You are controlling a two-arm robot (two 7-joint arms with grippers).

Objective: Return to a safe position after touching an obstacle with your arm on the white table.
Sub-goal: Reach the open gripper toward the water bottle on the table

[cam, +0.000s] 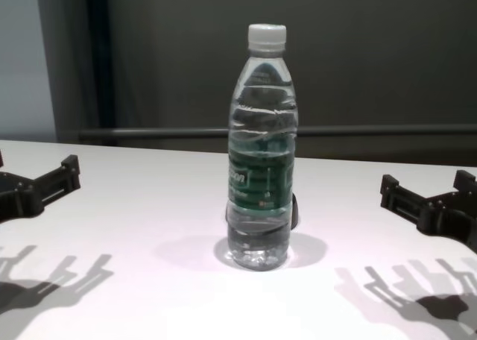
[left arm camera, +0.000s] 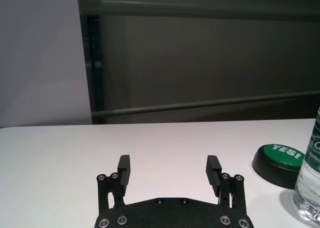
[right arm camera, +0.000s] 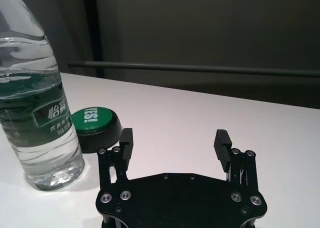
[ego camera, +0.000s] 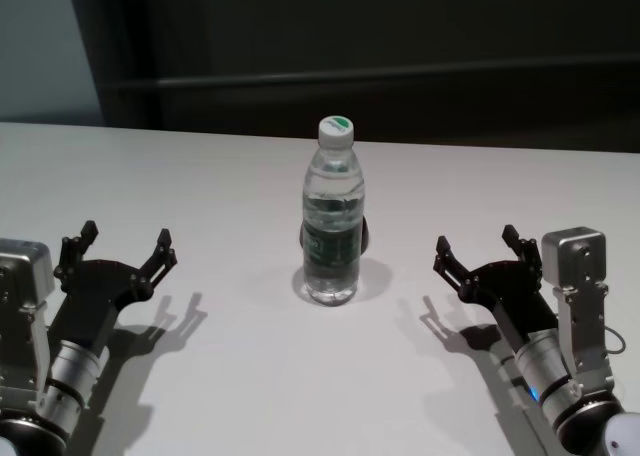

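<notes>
Water bottle [ego camera: 332,221], upright at mid-counter [ego camera: 220,376], a green-topped black button [right arm camera: 95,128] just behind it; left end effector [ego camera: 122,248] and right end effector [ego camera: 478,251], fingers spread, flanking near the front edge.

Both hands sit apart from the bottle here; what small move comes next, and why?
Probably none but holding. The left hand and right hand are open, low over the white table, either side of the upright water bottle, neither touching it.

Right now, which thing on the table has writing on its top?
The low black disc behind the bottle: its green top reads "YES!". The bottle's cap has a green mark.
</notes>
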